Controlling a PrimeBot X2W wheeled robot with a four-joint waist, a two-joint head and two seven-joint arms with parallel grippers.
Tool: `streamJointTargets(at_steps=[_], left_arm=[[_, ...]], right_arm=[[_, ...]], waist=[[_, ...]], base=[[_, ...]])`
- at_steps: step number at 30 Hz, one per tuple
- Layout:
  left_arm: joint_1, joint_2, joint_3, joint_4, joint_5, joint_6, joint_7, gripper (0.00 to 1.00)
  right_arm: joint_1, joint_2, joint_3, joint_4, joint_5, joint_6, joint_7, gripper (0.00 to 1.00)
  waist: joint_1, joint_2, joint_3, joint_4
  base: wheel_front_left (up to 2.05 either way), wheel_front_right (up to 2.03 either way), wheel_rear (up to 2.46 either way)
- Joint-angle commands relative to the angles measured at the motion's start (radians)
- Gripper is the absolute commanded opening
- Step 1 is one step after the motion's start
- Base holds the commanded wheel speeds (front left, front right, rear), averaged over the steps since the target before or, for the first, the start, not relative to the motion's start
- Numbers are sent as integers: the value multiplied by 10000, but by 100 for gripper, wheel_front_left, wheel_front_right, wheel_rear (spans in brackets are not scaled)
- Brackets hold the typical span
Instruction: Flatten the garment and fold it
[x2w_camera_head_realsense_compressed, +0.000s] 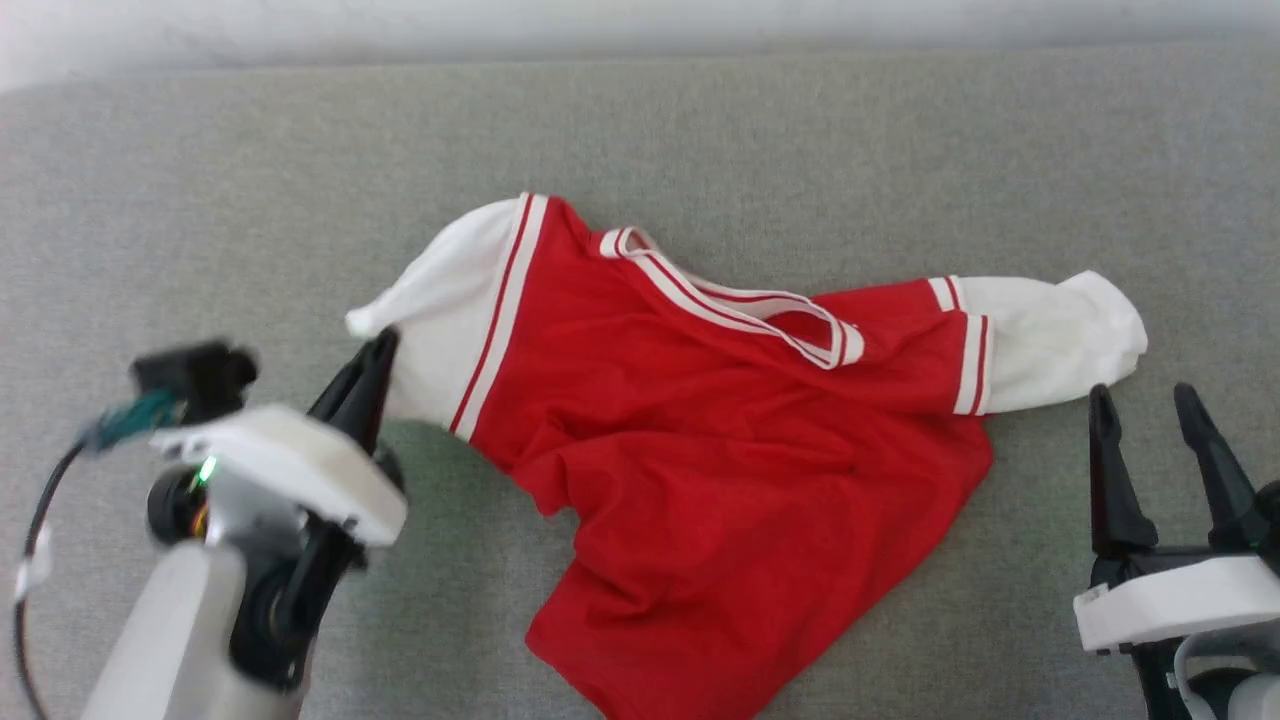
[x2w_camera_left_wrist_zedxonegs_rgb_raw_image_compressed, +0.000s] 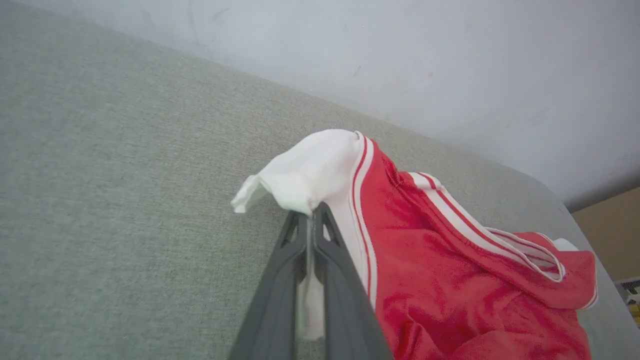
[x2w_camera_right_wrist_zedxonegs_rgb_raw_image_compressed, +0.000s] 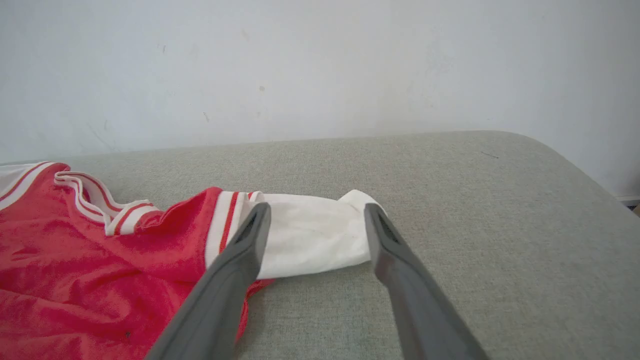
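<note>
The garment (x2w_camera_head_realsense_compressed: 720, 450), a red jersey with white sleeve ends and striped trim, lies crumpled on the grey cushion. My left gripper (x2w_camera_head_realsense_compressed: 378, 345) is shut on the garment's white left sleeve (x2w_camera_head_realsense_compressed: 440, 300); in the left wrist view the white cloth (x2w_camera_left_wrist_zedxonegs_rgb_raw_image_compressed: 310, 175) is pinched between the closed fingers at my left gripper (x2w_camera_left_wrist_zedxonegs_rgb_raw_image_compressed: 311, 212). My right gripper (x2w_camera_head_realsense_compressed: 1145, 400) stands open just in front of the white right sleeve (x2w_camera_head_realsense_compressed: 1060, 335). In the right wrist view that sleeve (x2w_camera_right_wrist_zedxonegs_rgb_raw_image_compressed: 315, 240) lies beyond and between the spread fingers of my right gripper (x2w_camera_right_wrist_zedxonegs_rgb_raw_image_compressed: 317, 212), apart from them.
A grey fabric cushion (x2w_camera_head_realsense_compressed: 200, 200) carries everything, with a pale wall (x2w_camera_right_wrist_zedxonegs_rgb_raw_image_compressed: 320, 65) behind it. The cushion's rounded right edge (x2w_camera_right_wrist_zedxonegs_rgb_raw_image_compressed: 590, 170) drops off beyond the right sleeve. Bare cushion spreads left of the left gripper.
</note>
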Motion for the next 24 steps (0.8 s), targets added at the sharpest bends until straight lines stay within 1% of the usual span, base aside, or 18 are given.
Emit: streamJointTargets(at_steps=[1,6,8,10,13,18,20,24], left_arm=[[707,-32,316,-433,-179,252,-251,0],[2968,-43,1288,-1601,-640,1028,-676,0],[3875,-90,1718,-1978,-834,1262,-885,0],[4609,-123,2040,-2240,-954,1403,-1063,0],[5178,-102,2134,-2515,-913,1470,-1156,0],[4870,-103,1778,-2832,-816,1334,-1040,0],[4580,-81,1631,-2870,-747,1268,-993,0],[4046,-43,1335,-2859,-598,1112,-924,0]], right_arm=[[121,17,28,65,79,-9,-74,100],[335,17,35,183,208,-9,-114,100],[474,17,-57,203,245,-9,-132,100],[610,17,-138,226,261,-9,-124,100],[705,17,-196,255,250,-9,-79,100],[180,17,48,-44,-47,-9,347,100],[-343,17,203,-251,-95,-9,829,100],[-1665,-56,618,-400,-276,-9,2595,100]], waist=[[-1,0,-569,121],[-1,0,-942,71],[-1,0,-991,88],[-1,0,-1008,132],[-1,0,-977,243],[-1,0,-734,383],[-1,0,-553,381],[-1,0,-91,395]], base=[[0,0,0],[0,0,0],[0,0,0],[0,0,0],[0,0,0],[0,0,0],[0,0,0],[0,0,0]])
